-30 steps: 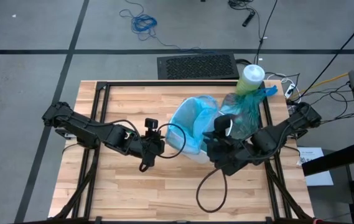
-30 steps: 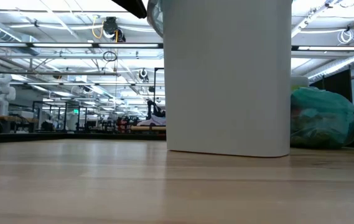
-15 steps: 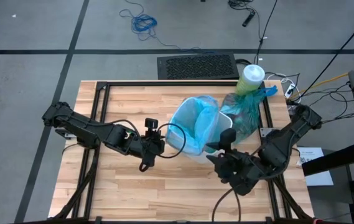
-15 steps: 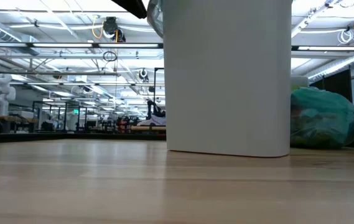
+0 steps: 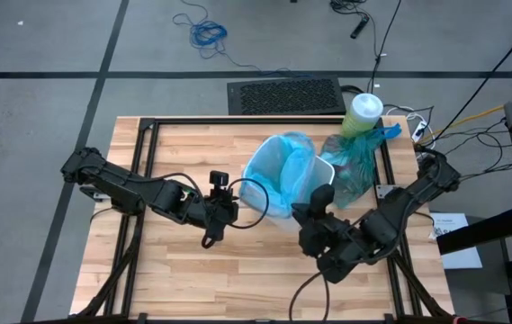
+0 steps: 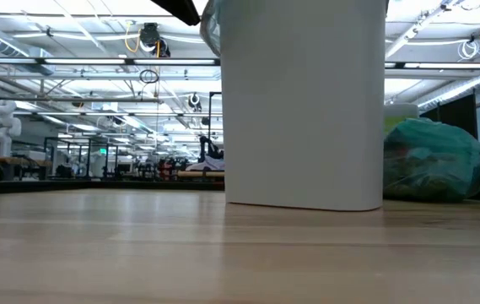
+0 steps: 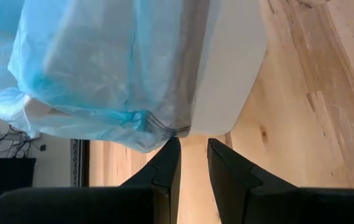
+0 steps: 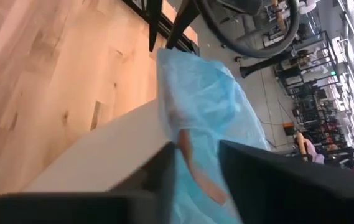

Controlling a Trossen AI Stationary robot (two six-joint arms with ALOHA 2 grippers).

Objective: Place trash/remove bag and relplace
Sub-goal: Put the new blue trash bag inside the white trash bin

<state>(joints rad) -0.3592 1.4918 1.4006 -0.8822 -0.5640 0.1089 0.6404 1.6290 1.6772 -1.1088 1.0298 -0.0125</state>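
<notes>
The right pincer (image 5: 320,200) has swung back in against the near right side of the white bin (image 5: 305,202), its fingers spread, one either side of the pale blue bag (image 8: 209,118) draped over the rim. The bin has shifted slightly toward the left edge of the table (image 5: 184,148) (the low view shows more of the full teal bag (image 6: 436,160) behind it). The left pincer (image 7: 192,163), narrowly parted and empty, stays beside the bin's left wall, just under the liner's hem.
</notes>
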